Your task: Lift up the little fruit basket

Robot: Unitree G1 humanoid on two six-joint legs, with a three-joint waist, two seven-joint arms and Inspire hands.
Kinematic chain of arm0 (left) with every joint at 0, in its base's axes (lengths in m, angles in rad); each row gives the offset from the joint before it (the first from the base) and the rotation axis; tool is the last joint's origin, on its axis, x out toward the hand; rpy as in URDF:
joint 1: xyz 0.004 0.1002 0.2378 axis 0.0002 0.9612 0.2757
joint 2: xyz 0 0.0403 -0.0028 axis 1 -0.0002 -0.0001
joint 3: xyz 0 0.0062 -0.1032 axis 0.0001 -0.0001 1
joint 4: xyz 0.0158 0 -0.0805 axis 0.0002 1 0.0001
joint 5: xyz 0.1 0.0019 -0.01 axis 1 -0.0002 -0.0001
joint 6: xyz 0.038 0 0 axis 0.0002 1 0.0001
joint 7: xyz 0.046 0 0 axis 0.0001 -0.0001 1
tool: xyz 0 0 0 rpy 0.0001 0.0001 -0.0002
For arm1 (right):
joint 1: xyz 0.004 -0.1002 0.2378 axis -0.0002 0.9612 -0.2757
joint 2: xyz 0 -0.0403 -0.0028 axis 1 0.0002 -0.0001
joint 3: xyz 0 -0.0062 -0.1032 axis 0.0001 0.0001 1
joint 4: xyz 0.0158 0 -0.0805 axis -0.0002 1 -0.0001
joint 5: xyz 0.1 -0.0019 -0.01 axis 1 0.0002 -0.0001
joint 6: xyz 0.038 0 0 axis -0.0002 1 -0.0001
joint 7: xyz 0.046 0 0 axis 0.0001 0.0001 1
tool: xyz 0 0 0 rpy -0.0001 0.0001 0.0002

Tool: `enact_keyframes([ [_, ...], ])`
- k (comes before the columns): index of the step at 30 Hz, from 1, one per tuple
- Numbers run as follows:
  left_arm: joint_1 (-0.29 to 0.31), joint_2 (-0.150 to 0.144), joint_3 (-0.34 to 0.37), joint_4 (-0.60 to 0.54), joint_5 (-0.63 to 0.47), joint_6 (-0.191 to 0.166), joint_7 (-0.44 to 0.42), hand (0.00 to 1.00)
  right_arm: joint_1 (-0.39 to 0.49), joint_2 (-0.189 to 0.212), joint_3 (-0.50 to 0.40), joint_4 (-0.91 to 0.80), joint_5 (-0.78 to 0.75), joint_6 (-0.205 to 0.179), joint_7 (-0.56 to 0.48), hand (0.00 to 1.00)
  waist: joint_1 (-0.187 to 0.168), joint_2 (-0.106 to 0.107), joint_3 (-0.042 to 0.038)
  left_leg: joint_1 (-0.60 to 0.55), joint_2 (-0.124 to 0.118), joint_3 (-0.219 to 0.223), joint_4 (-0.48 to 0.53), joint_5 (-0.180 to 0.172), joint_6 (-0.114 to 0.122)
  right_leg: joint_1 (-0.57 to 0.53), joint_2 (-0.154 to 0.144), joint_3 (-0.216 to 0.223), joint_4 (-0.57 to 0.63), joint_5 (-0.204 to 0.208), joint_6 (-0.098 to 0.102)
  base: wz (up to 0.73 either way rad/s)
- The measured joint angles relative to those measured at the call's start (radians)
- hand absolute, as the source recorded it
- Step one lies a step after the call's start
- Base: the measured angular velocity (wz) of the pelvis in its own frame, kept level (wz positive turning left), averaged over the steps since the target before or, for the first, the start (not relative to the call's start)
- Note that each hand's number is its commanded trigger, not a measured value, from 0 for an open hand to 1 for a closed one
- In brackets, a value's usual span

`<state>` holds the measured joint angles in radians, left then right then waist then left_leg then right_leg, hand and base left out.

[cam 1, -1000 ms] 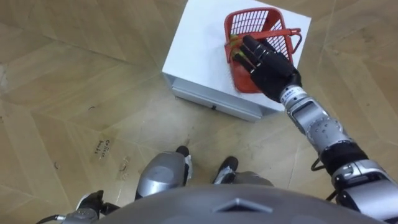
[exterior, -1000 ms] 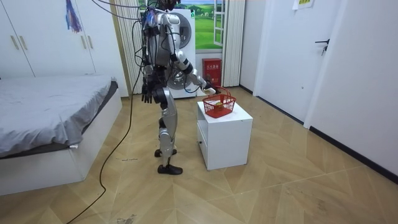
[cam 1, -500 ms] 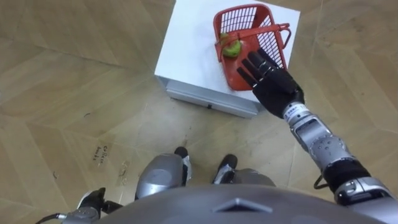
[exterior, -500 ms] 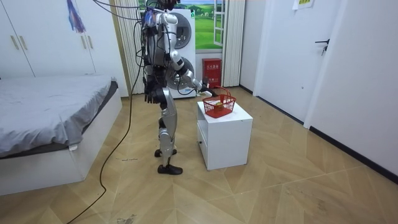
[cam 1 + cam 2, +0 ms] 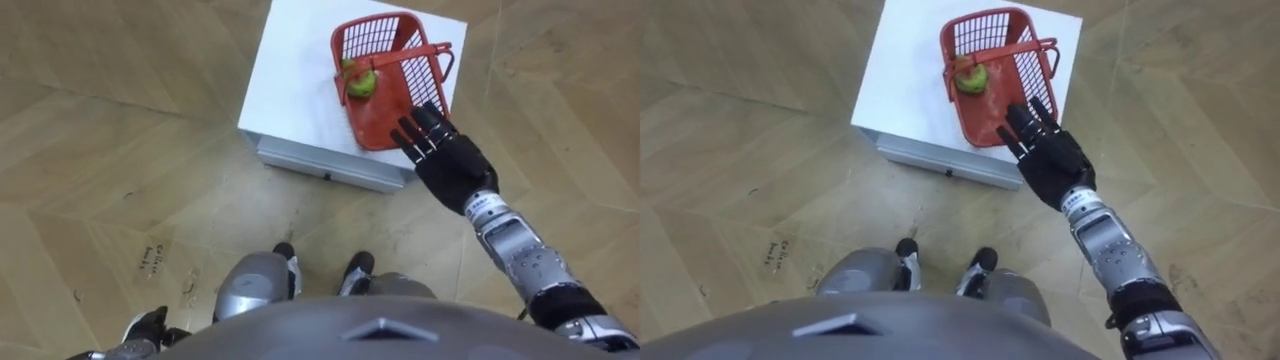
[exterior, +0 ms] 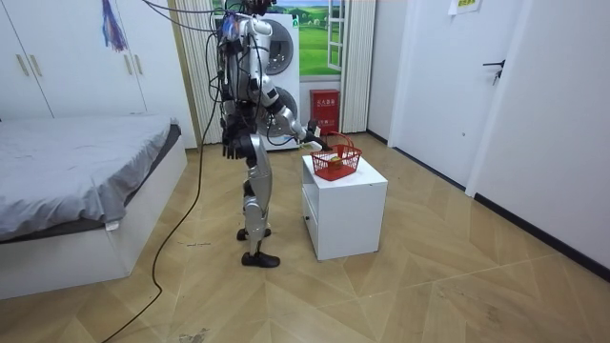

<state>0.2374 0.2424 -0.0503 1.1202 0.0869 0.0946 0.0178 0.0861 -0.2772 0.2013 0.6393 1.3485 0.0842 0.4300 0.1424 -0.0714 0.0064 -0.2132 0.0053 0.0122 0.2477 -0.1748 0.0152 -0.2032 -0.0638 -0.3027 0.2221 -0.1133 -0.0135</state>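
Dark left hand [image 5: 148, 326] idle in the lower left corner. Your right hand [image 5: 447, 165], right of centre: fingers straight and spread, holding nothing, tips at the near rim of the red fruit basket [image 5: 375, 120]; contact unclear. Basket sits upper centre on the white cabinet [image 5: 290, 88], green fruit [image 5: 358, 80] inside. Draw your right hand back and out to the right, leaving the basket on the cabinet.

Fruit [image 5: 358, 82] in basket [image 5: 376, 126] on cabinet [image 5: 290, 90], right hand [image 5: 450, 166] just before it
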Motion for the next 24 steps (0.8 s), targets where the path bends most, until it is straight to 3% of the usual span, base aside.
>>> enact_keyframes([
  [2,0.0,0.0,0.018,0.001,-0.001,-0.008,0.004,0.0,0.017,-0.005,-0.012,-0.022,0.0,0.0,0.005,0.0,-0.005,-0.01,0.0033,0.015,0.003,0.016,-0.011,0.0,0.0,0.005,0.001,0.006,-0.002,0.0,0.0,-0.2],
  [3,0.0,-0.002,0.033,-0.003,-0.007,-0.013,0.008,0.0,0.033,-0.005,-0.039,-0.035,-0.001,0.002,0.011,0.0,-0.028,-0.014,0.0021,0.02,0.003,0.016,-0.011,0.0,0.0,0.012,0.004,0.009,-0.007,0.0,0.0,-0.05],
  [8,0.001,-0.008,0.121,-0.01,-0.018,-0.022,0.027,0.0,0.112,-0.006,-0.193,-0.067,-0.004,-0.004,0.009,0.0,-0.057,-0.019,-0.002,0.076,0.003,0.027,-0.037,-0.001,0.001,0.051,0.009,0.027,-0.021,0.0,0.005,-0.08],
  [10,0.0,-0.01,0.136,-0.011,-0.018,-0.024,0.061,0.0,0.117,-0.014,-0.235,0.025,-0.049,-0.01,0.016,0.0,-0.085,-0.017,-0.0055,0.105,0.003,0.034,-0.052,-0.001,0.001,0.07,0.009,0.031,-0.022,-0.004,0.008,-0.09],
  [13,-0.002,-0.024,0.162,-0.011,-0.017,-0.038,0.086,0.0,0.131,-0.02,-0.269,0.141,-0.109,-0.009,0.018,0.0,-0.086,-0.016,-0.0095,0.14,0.005,0.055,-0.075,-0.002,0.002,0.091,0.014,0.054,-0.027,-0.006,0.01,-0.2],
  [17,0.008,-0.037,0.183,-0.033,-0.017,-0.033,0.108,0.0,0.161,-0.018,-0.282,0.275,-0.162,-0.004,0.02,0.0,-0.107,-0.006,-0.011,0.176,0.008,0.055,-0.081,-0.012,0.002,0.131,0.018,0.052,-0.041,-0.009,0.013,-0.02],
  [20,0.01,-0.037,0.194,-0.04,-0.005,-0.037,0.109,0.0,0.171,-0.016,-0.305,0.371,-0.281,-0.002,0.008,0.0,-0.11,0.006,-0.0086,0.192,0.009,0.06,-0.08,-0.017,0.001,0.146,0.02,0.054,-0.044,-0.009,0.014,-0.06],
  [24,0.015,-0.039,0.213,-0.035,-0.003,-0.033,0.111,0.0,0.154,0.014,-0.31,0.491,-0.568,-0.002,-0.042,0.0,-0.11,0.008,-0.0066,0.221,0.017,0.068,-0.083,-0.027,-0.003,0.176,0.03,0.069,-0.054,-0.011,0.012,-0.07],
])
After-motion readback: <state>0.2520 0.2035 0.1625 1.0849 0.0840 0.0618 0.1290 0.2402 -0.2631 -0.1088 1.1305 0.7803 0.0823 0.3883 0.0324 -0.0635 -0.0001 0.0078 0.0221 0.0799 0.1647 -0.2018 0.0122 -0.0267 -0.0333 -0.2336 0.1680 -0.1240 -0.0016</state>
